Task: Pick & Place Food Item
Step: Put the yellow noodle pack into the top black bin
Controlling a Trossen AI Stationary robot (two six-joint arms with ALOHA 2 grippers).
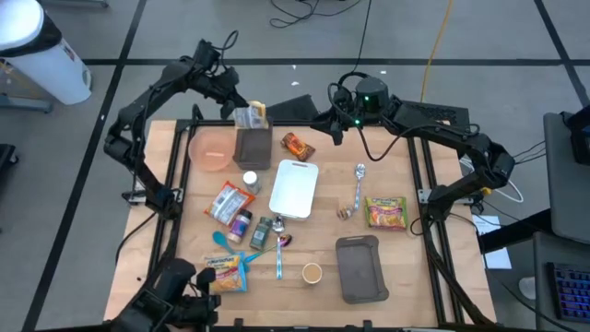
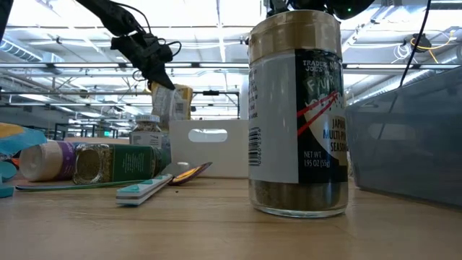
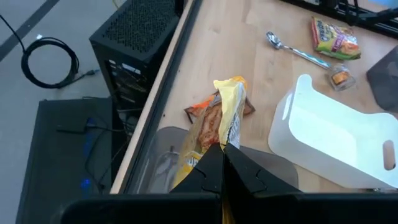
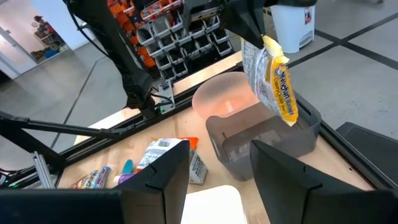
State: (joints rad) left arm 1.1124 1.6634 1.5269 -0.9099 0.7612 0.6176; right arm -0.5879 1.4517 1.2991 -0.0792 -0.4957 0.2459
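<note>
A yellow-and-clear food packet [image 4: 272, 74] hangs in the air over an upright dark grey bin [image 1: 253, 146] at the table's far left, next to a pink bowl [image 1: 213, 149]. My left gripper [image 1: 241, 109] is shut on the packet and also shows in the low view [image 2: 155, 68], with the packet [image 2: 173, 101] below it. My right gripper [image 4: 221, 180] is open and holds nothing. It hovers at the far edge near the table's middle [image 1: 323, 122], pointing toward the bin. My left gripper pinches the packet's upper end [image 4: 256, 45] between its two fingers, which slant down from above. The packet hangs below the fingers, tilted, clear of the table and just over the grey bin's open top [image 3: 163, 163].
An orange snack pack [image 1: 297, 146] lies right of the bin. A white board [image 1: 294, 187], a spoon [image 1: 359, 180], a noodle packet [image 1: 386, 212], a grey tray [image 1: 359, 267], a cup [image 1: 312, 272] and several jars and packets [image 1: 232, 205] cover the middle and near parts of the table.
</note>
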